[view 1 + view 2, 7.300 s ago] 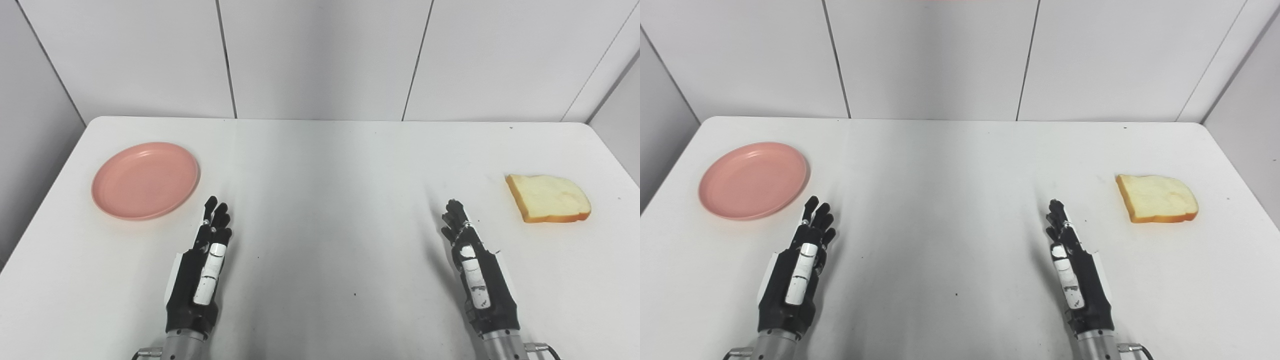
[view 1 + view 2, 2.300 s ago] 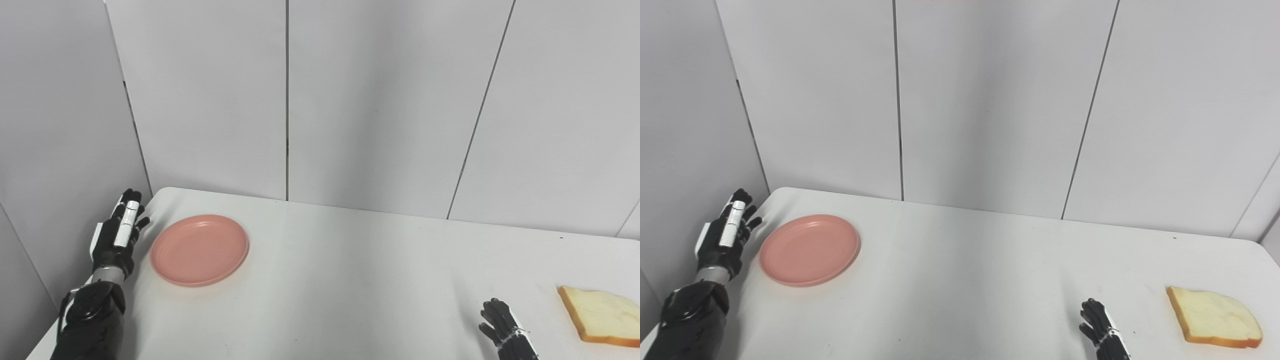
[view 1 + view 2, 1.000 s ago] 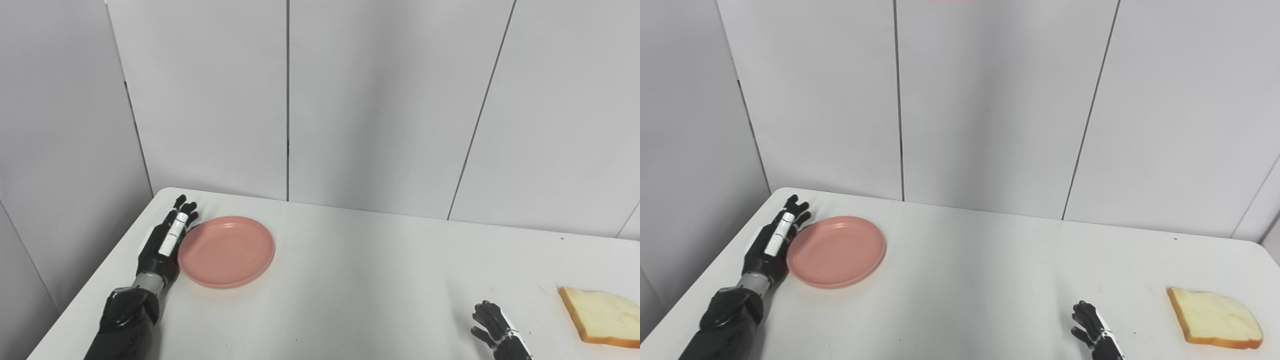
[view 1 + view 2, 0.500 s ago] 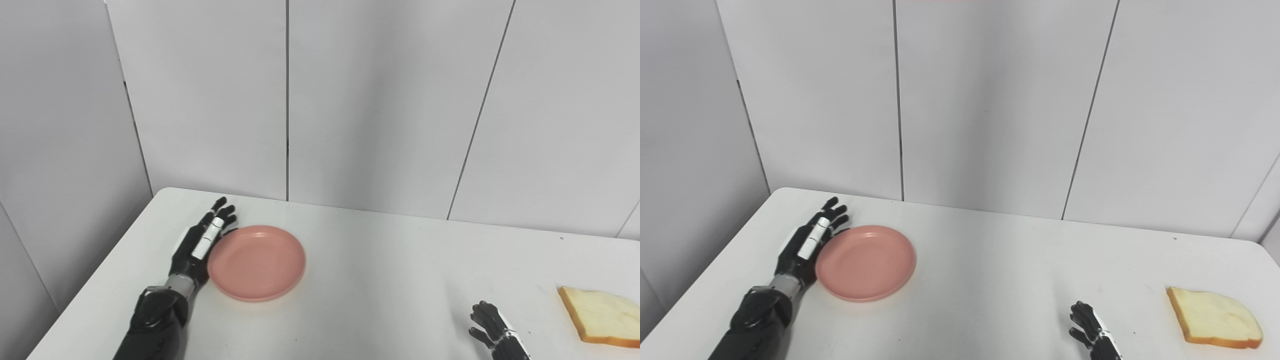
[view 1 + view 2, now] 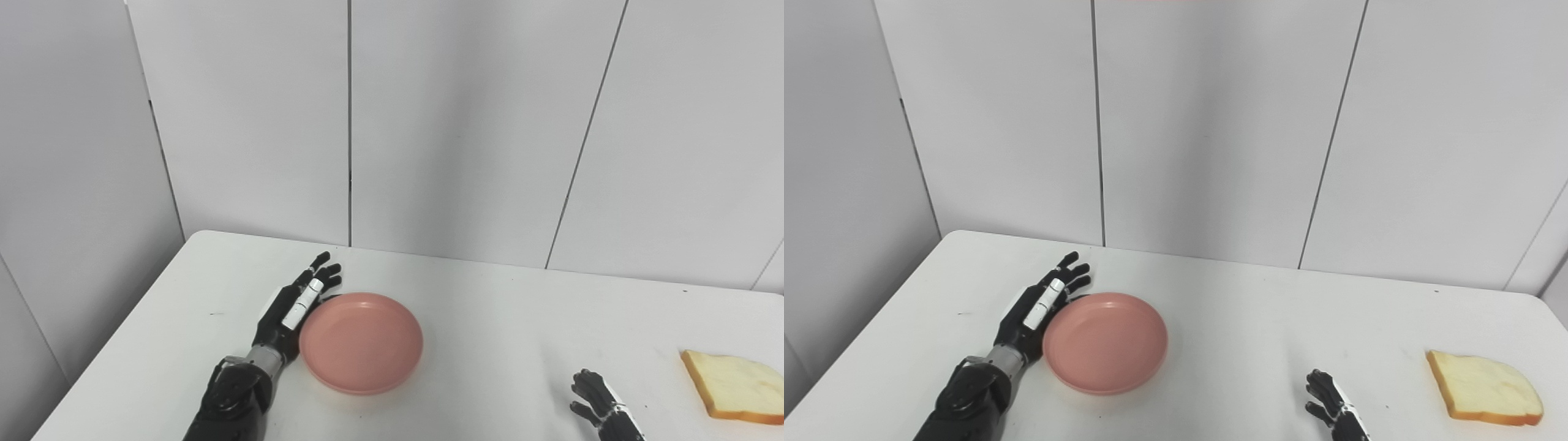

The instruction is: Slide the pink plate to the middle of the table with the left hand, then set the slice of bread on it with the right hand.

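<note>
Fingers point(image 5: 318, 272) of left hand point(image 5: 293, 312): spread, flat against pink plate point(image 5: 361, 349) rim, gripping nothing. Right hand point(image 5: 597, 407): fingers apart, empty. Slice of bread point(image 5: 732, 387): far right on table point(image 5: 490, 306).

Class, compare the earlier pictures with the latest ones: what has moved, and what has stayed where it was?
The left hand went round the plate's outer side and, open and flat against its rim, has pushed the pink plate rightward toward the table's middle. Nothing was gripped. The slice of bread and the right hand have stayed put.
</note>
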### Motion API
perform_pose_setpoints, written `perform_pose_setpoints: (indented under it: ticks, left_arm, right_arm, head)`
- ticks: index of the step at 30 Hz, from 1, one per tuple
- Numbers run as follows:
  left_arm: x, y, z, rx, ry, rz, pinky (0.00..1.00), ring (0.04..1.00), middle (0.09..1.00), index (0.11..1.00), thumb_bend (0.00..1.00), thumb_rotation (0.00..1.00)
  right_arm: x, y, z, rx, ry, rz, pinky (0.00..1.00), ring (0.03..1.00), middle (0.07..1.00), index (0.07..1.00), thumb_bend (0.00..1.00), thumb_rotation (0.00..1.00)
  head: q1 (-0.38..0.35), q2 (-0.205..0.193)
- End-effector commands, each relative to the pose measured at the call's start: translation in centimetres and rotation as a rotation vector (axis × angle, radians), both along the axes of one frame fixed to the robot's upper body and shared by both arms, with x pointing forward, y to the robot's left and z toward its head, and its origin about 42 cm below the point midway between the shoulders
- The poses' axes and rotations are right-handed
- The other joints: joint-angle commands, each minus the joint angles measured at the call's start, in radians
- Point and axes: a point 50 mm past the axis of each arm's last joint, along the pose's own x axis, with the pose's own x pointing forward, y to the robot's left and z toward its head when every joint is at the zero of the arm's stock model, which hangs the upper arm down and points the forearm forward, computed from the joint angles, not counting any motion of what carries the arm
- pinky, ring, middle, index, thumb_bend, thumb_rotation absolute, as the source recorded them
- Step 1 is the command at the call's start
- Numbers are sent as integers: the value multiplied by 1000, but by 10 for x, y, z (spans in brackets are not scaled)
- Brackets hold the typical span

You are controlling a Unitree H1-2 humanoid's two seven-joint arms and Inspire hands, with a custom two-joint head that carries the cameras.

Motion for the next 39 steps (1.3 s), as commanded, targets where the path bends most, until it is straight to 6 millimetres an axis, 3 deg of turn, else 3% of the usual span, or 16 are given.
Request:
perform_pose_setpoints:
  ticks: [1, 15, 22, 32, 39]
  left_arm:
    - [6, -19, 8, 2, -13, -42, 793, 912, 915, 928, 900, 713]
    - [-3, -70, 0, -87, 22, -124, 829, 918, 911, 923, 901, 695]
    - [-11, -91, -4, -183, 44, -103, 859, 928, 924, 930, 961, 707]
    - [-14, -98, 4, -243, 44, -102, 869, 932, 938, 933, 942, 719]
    - [-15, -91, 9, -252, 46, -103, 856, 926, 940, 929, 848, 734]
  right_arm:
    - [-15, -4, -52, -12, 193, -23, 836, 882, 883, 878, 878, 924]
    - [-19, 15, -43, -45, 174, -10, 825, 876, 885, 877, 865, 930]
    - [-21, 37, -35, -51, 161, -5, 829, 889, 902, 893, 853, 953]
    - [-16, 73, -21, -47, 155, 7, 872, 923, 919, 895, 824, 983]
    - [-12, 92, -14, -47, 170, -10, 885, 929, 922, 907, 825, 981]
  head:
    - [-6, 2]
    - [-127, 43]
    - [-244, 64]
    - [-405, 73]
    - [-473, 71]
